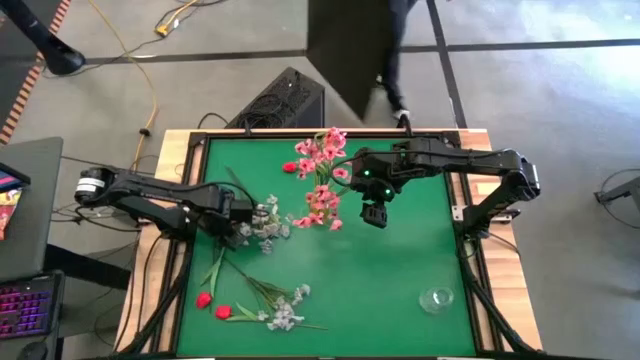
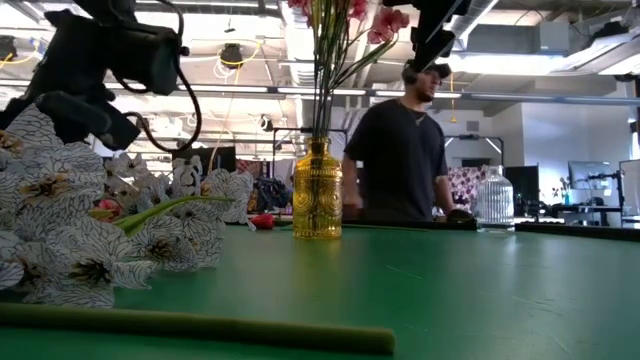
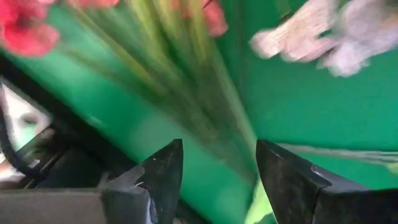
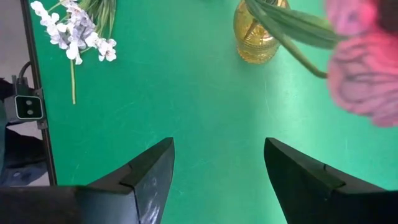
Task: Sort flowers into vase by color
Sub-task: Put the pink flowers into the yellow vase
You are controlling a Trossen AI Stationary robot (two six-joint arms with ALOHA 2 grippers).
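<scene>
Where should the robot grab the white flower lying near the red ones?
Probably by its thin green stem, coming straight down from above. The white flower lies flat on the green table, so the stem sits clear to pinch, while the fluffy blossoms would likely crush or slip.

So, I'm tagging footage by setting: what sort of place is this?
Probably a robotics lab or workshop: open ceiling ducts, loose floor cables, monitors behind a standing person.
</scene>
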